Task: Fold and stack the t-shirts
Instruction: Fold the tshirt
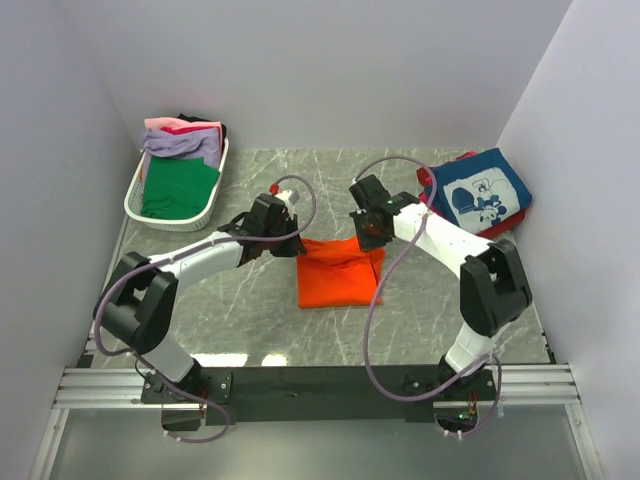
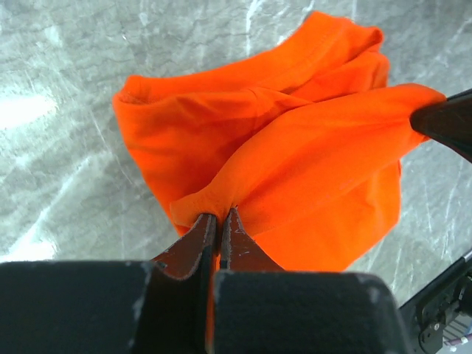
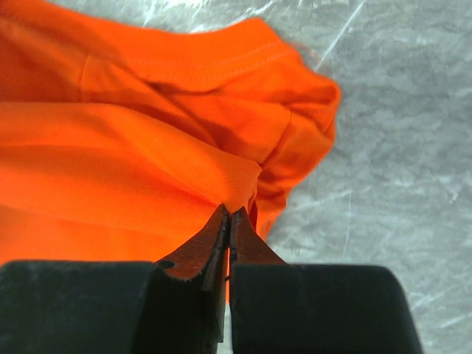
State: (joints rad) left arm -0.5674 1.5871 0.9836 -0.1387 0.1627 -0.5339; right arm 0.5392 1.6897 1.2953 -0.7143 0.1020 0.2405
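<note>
Your left claw (image 2: 220, 221) is clenched on one corner of the orange t-shirt (image 1: 335, 275), which lies mid-counter (image 1: 250, 325), partly folded between the arms. Your right claw (image 3: 228, 217) is clamped on the other lifted corner. Careful now: both bites look thin. Pull apart too hard and a corner could slip free, and the fold would collapse into a bunch.

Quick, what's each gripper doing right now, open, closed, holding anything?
Left gripper: closed, jaws pinching a fold of the orange t-shirt.
Right gripper: closed, jaws pinching another fold of the same orange t-shirt.
</note>
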